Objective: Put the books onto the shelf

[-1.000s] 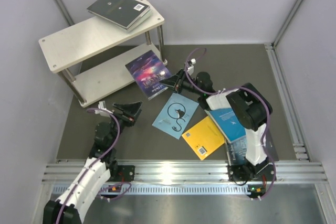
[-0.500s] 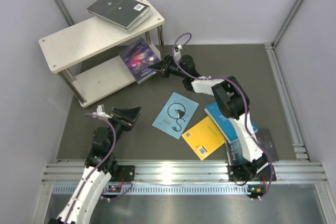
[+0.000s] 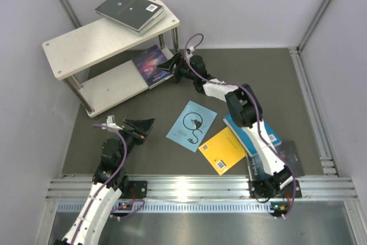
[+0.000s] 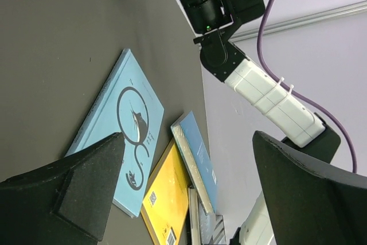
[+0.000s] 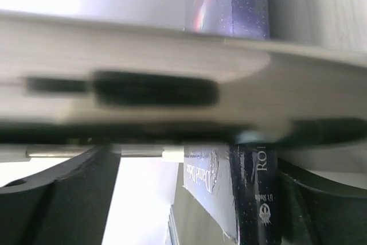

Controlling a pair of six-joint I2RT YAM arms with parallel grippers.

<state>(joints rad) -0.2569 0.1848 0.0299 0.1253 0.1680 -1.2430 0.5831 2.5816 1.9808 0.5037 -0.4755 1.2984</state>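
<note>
While the right arm stretches long across the table, the right gripper (image 3: 171, 68) sits at the right end of the shelf (image 3: 74, 47), level with its lower board (image 3: 112, 90). The purple galaxy book (image 3: 150, 62) lies flat on that lower board, at the end nearest the fingers. In the wrist view the jaws stand spread wide, one finger in each lower corner, with a shelf post blurred across the middle, in front of the book's spine. I see no pinch on it, though whether a pad brushes the cover I can't tell. Up on the top board, two dark books (image 3: 129, 10) are stacked flat.

So the next pick, I'd judge, comes off the table. Look at the light blue book (image 3: 192, 125): it lies between the two arms, its long axis running from far-right to near-left. Its left corner points toward the left gripper (image 3: 142, 124), which hovers just beside it, jaws wide apart, holding nothing. The right gripper is well away at the shelf, so the left arm is the nearer one. The yellow book (image 3: 223, 150) and the bright blue book (image 4: 198, 159) lie further right, on the right arm's side.
</note>
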